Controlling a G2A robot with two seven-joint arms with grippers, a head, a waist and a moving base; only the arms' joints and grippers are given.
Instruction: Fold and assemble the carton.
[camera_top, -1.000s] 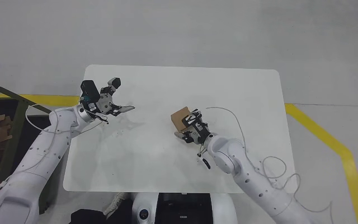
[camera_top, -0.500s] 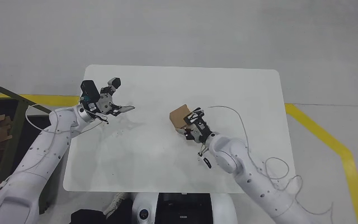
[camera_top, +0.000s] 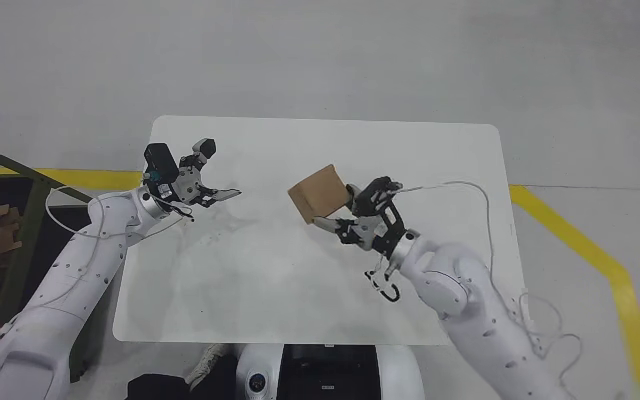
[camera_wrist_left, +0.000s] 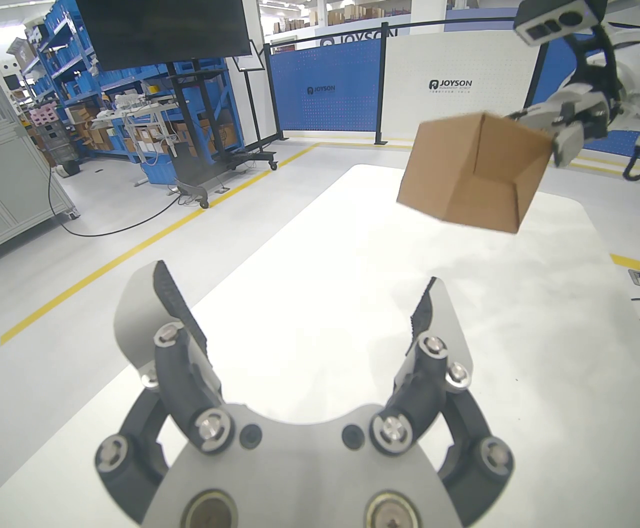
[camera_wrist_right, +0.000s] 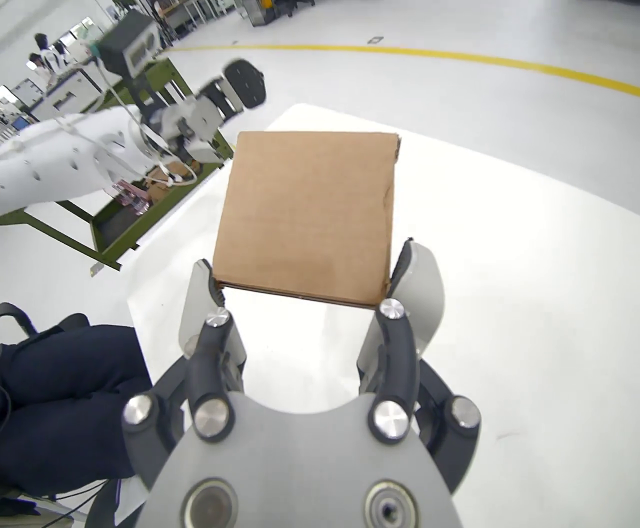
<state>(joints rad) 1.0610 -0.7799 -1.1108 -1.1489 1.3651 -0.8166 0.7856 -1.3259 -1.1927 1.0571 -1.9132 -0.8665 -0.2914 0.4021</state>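
The white table (camera_top: 420, 160) carries no marks that can be read. The only lettering in sight is a logo with a line of print on a white panel (camera_wrist_left: 452, 85) in the room behind, a like one on the blue panel (camera_wrist_left: 321, 89) beside it, and a larger sign above and behind the panels. The carton (camera_top: 318, 192) is plain brown card. It hangs clear of the tabletop, a little toward 12 o'clock from the table's middle, and is tilted. Its side toward 9 o'clock is closed, so the left wrist view looks onto folded flaps. It looks close to a cube, with no clear long axis. The right gripper (camera_wrist_right: 306, 265) sits at the carton's 4 o'clock and holds its near end — jaws wide, a finger pressed on each side. The left gripper (camera_wrist_left: 297, 280) hovers over the table's 9 o'clock edge, well apart from the carton, its jaws spread on nothing.
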